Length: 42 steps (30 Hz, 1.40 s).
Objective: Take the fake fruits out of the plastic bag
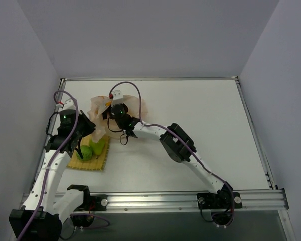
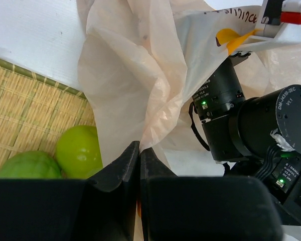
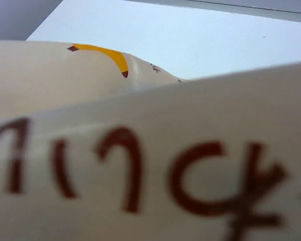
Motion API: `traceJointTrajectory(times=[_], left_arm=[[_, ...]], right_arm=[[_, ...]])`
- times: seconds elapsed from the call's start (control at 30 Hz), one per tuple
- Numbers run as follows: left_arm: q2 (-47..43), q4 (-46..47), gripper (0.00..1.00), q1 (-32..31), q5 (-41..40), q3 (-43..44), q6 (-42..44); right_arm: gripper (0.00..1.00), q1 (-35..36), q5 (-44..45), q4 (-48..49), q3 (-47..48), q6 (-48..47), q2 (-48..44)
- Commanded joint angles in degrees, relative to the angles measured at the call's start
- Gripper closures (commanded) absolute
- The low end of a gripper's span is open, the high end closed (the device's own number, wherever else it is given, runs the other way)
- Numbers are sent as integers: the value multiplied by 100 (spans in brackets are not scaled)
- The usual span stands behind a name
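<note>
Left fingers (image 2: 130, 159) pinch plastic bag (image 2: 135, 75); green fruits (image 2: 79, 150) — on mat (image 2: 25, 115).

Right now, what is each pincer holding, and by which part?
The left pincer is shut on the plastic bag, pinching a fold at its edge. The right pincer is at the bag; its hold cannot be told.

White arm links (image 1: 47, 175), black joints (image 1: 176, 142), purple cables (image 1: 124, 83).
</note>
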Motion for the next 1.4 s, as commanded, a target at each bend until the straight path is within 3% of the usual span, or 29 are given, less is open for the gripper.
traceJointTrajectory(times=[0.0, 0.13, 0.43, 0.5, 0.53, 0.63, 0.77, 0.83, 1.13, 1.37], left_arm=[[3, 39, 98, -46, -50, 134, 42], [64, 162, 98, -64, -24, 117, -28], [161, 382, 98, -117, 38, 108, -169], [161, 382, 98, -126, 20, 126, -169], [152, 382, 98, -134, 12, 126, -169], [179, 434, 98, -143, -24, 90, -186], [205, 479, 98, -152, -67, 47, -195], [214, 470, 98, -161, -138, 47, -178], [355, 558, 98, -178, -226, -15, -300], [372, 803, 98, -257, -384, -305, -494]], right_arm=[[15, -116, 535, -56, 505, -97, 249], [0, -151, 527, -486, 962, -80, 548], [2, -406, -367, -1128, 2314, 693, 1453], [17, -458, -562, -1156, 2501, 1114, 1638], [38, -494, -632, -990, 2502, 1238, 1682], [72, -546, -940, -647, 2580, 1502, 1875], [92, -608, -1090, -321, 2607, 1661, 1938], [100, -626, -1169, 263, 2021, 1696, 1631], [100, -687, -1502, 2480, -1255, 1398, -416], [100, -670, -1723, 3405, -3254, 1353, -1814]])
